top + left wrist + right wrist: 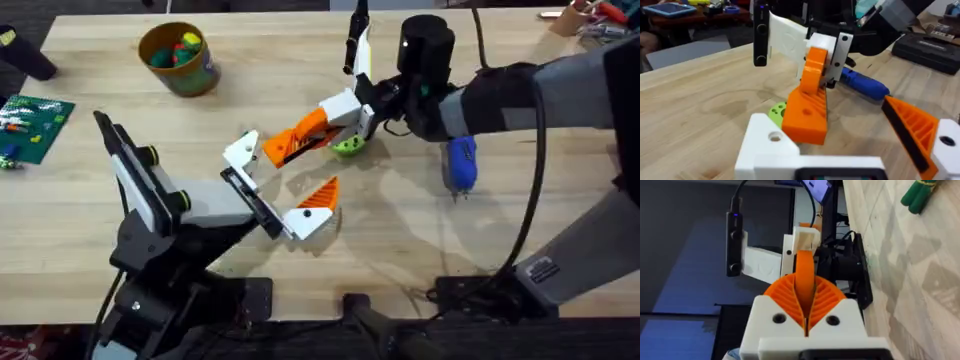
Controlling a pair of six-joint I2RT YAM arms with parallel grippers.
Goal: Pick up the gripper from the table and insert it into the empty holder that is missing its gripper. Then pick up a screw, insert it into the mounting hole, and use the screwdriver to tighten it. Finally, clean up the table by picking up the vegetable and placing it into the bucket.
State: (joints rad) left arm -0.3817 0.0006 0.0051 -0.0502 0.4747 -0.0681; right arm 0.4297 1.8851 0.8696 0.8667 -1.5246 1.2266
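My right gripper (350,112) is shut on the gripper (297,138), a long orange finger, and holds it slanted above the table. Its lower orange end (807,117) sits right beside the white holder (767,147), the bare jaw of my left gripper (285,175); whether they touch is unclear. The left gripper is open, and its other jaw carries an orange triangle (320,193). The holder (242,150) has a round hole on top. The green piece with holes lies under the held finger. The blue screwdriver (460,163) lies to the right. No loose screw is in view.
The yellow bucket (178,58) with coloured toys inside stands at the back left. A green board (35,125) with small parts lies at the left edge. Black cables and a black case (932,47) lie behind the right arm.
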